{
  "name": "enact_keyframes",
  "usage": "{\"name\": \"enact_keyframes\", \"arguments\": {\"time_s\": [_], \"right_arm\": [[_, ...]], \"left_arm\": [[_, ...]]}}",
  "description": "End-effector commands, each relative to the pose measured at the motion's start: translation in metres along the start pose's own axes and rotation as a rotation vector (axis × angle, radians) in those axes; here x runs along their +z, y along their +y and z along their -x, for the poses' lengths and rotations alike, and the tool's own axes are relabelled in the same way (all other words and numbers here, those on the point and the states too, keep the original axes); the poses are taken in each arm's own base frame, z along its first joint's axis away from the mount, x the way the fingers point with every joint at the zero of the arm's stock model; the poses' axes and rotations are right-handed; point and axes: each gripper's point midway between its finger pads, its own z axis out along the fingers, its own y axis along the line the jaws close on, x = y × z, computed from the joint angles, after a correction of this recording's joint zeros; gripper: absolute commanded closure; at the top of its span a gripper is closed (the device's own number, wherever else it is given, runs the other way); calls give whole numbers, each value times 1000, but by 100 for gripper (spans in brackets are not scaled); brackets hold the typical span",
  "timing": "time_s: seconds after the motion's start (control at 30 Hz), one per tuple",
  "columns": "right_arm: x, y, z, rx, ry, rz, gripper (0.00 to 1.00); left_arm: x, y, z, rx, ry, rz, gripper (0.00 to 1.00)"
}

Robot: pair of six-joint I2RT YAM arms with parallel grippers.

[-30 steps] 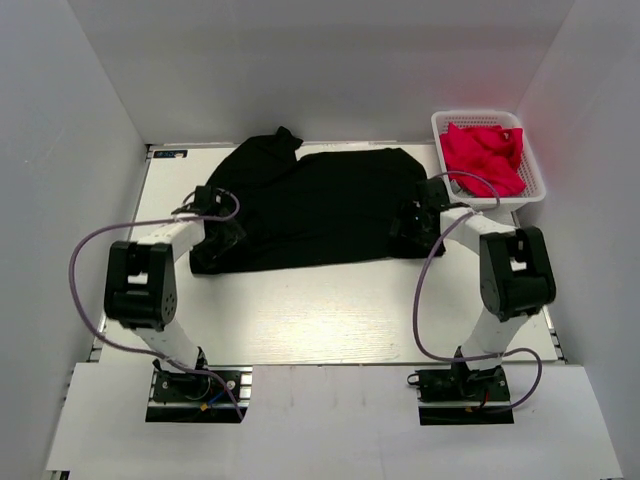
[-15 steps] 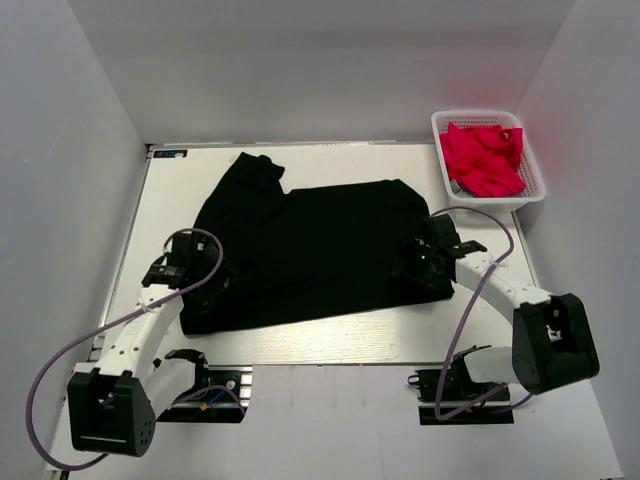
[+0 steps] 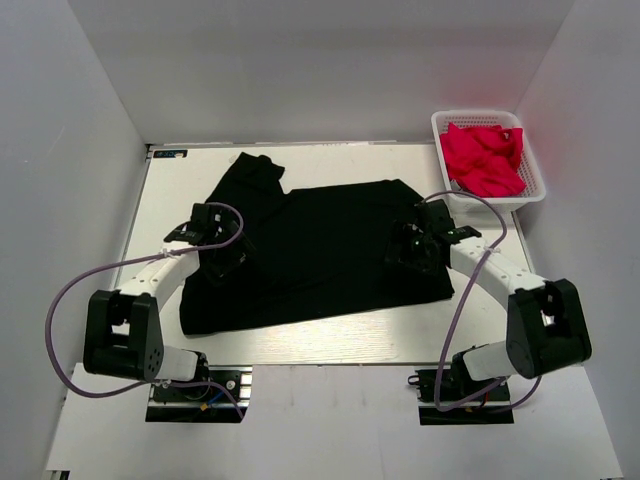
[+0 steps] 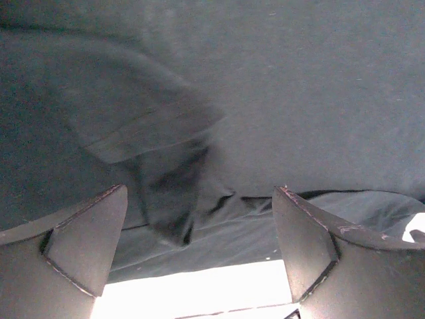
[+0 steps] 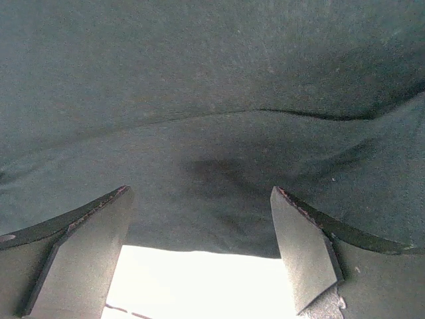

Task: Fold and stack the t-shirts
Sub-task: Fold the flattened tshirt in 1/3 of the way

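The black t-shirt (image 3: 320,245) lies spread on the white table, one sleeve folded up at the far left. My left gripper (image 3: 222,258) is over its left side and my right gripper (image 3: 412,248) is over its right side. In the left wrist view the open gripper (image 4: 199,256) hangs above wrinkled black cloth (image 4: 265,100) with nothing between the jaws. In the right wrist view the open gripper (image 5: 199,256) hangs above the shirt's edge (image 5: 212,166), empty. Pinkish-red t-shirts (image 3: 484,157) lie crumpled in a basket.
A white plastic basket (image 3: 534,190) stands at the far right corner of the table. White walls enclose the table on three sides. Purple cables loop from both arms.
Both arms have swung back over the shirt from nearer the front edge. The grippers have risen over the cloth, which lies a little nearer the front than one second ago.
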Motion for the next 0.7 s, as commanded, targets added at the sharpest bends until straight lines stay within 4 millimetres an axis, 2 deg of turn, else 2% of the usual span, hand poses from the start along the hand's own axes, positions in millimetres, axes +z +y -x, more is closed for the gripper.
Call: {"name": "enact_keyframes", "arguments": {"time_s": [0.0, 0.2, 0.3, 0.37, 0.4, 0.43, 0.47, 0.53, 0.57, 0.63, 0.67], "right_arm": [[1, 6, 10, -6, -14, 23, 10], [4, 2, 14, 1, -23, -5, 10], [4, 4, 18, 1, -31, -4, 10], [3, 6, 21, -7, -35, -2, 10], [4, 6, 22, -4, -35, -3, 10], [4, 5, 23, -6, -37, -8, 10], [4, 5, 23, -4, -39, -8, 10], [5, 4, 25, -3, -42, -11, 10], [6, 3, 23, -5, -34, -15, 10], [6, 4, 25, -8, -39, -17, 10], [7, 1, 24, -6, -33, -25, 10]], "left_arm": [[-2, -16, 11, -6, -62, -48, 0], [18, 7, 13, -43, -88, 96, 0], [24, 11, 19, -67, -104, 142, 3], [22, 15, 31, -78, -151, 187, 7], [19, 11, 41, -87, -186, 188, 10], [18, 15, 46, -86, -213, 209, 14], [18, 13, 49, -87, -230, 204, 26], [19, 2, 60, -88, -271, 158, 43], [16, -6, 68, -79, -290, 136, 47], [17, -9, 74, -79, -297, 146, 51], [19, -11, 79, -70, -298, 159, 61]]}}
